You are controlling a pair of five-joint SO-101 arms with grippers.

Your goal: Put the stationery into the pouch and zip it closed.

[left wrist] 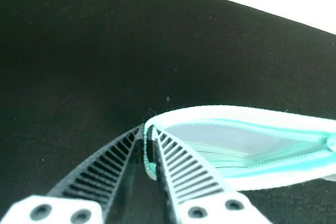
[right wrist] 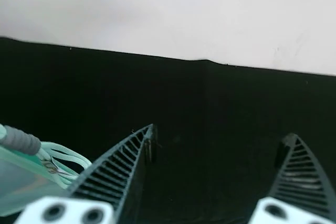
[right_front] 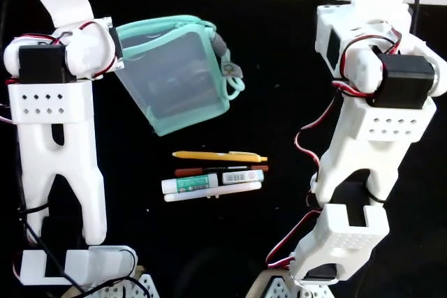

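Pouch [left wrist: 239, 139] edge pinched in left end effector [left wrist: 145, 132].

One pouch [right_front: 174, 75], four or five stationery items [right_front: 213, 176], two arms [right_front: 56, 137] [right_front: 377, 137]

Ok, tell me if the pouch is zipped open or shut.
Open: the pouch gapes between its two zip edges in the left wrist view, its corner pinched by the left gripper.

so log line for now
left pincer: shut on mint-green fabric pouch | right pincer: open, empty | stationery: loose on black table
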